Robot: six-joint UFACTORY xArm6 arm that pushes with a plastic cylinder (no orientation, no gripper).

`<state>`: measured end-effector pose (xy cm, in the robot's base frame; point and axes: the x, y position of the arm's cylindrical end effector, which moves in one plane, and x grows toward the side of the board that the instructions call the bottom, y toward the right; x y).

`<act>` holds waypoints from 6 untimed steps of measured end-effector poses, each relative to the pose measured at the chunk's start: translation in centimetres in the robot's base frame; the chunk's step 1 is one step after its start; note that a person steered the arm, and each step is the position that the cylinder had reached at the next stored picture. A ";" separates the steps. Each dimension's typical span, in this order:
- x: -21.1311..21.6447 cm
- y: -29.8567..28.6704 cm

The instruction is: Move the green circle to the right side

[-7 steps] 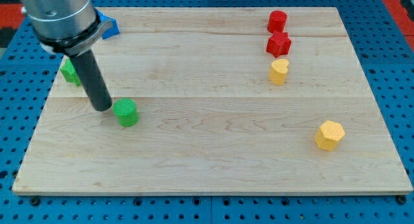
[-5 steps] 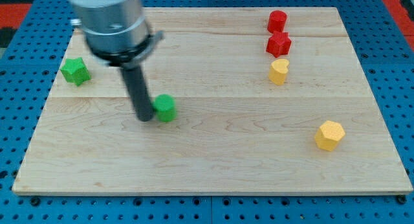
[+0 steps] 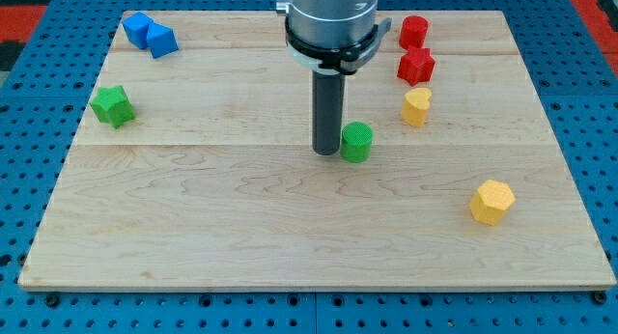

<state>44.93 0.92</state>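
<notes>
Green circle sits a little to the view's right of the board's middle, with my tip just beside it on its left, touching or very nearly so; I cannot tell which. The rod has no jaws and has hold of nothing; it only stands against the block's side.

Largest in view is the pale wooden board, made of planks with seams running left to right, lying on a blue perforated surface. A strip of red shows at the view's top right corner. No tray or bin is to be seen; every block rests straight on the wood.

The arm's grey metal body hangs over the board's upper middle, and the dark rod drops upright from it.

The green circle is a short cylinder standing on its flat end, its axis upright, ribbed round face towards the view's top, so it points no way along the board.

Near it to the upper right is a yellow heart-like block; above that a red star-like block and a red cylinder, the three in a rough column. A yellow hexagon lies well apart at the lower right. At the left edge is a green star-like block, and at the top left two blue blocks touch.
</notes>
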 end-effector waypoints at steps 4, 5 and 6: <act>-1.7 6.1; -1.7 8.0; -1.7 10.4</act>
<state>43.22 11.34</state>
